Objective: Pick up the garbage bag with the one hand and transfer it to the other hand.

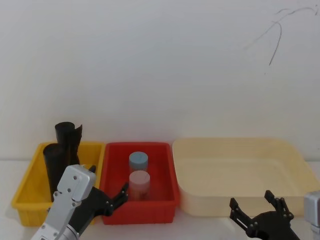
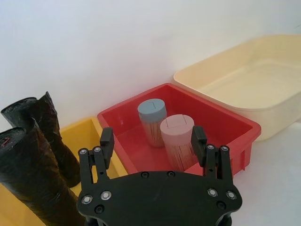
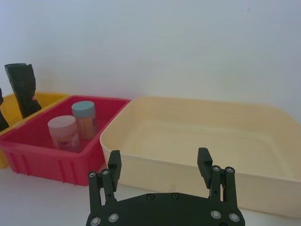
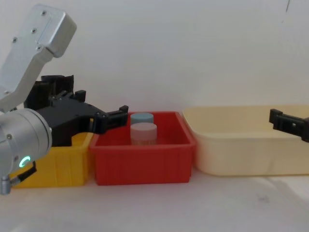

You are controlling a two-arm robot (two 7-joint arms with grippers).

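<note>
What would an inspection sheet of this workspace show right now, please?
Surface: white table.
Job's things: garbage bag upright in yellow bin, ungripped.
Clutter: ragged-topped black roll behind it; blue-lidded jar and pink-lidded jar in red bin; cream tub beside it.
Grippers: left gripper open, near the yellow and red bins; right gripper open, before the cream tub.
Cables: nothing seen.
Surroundings: white wall, dark scribble upper right.

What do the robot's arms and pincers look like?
The left pincer and right pincer are black: a flat plate dotted with silver screws, and two stubby fingers. The left arm is silver-grey with rounded casings and a small green light.
</note>
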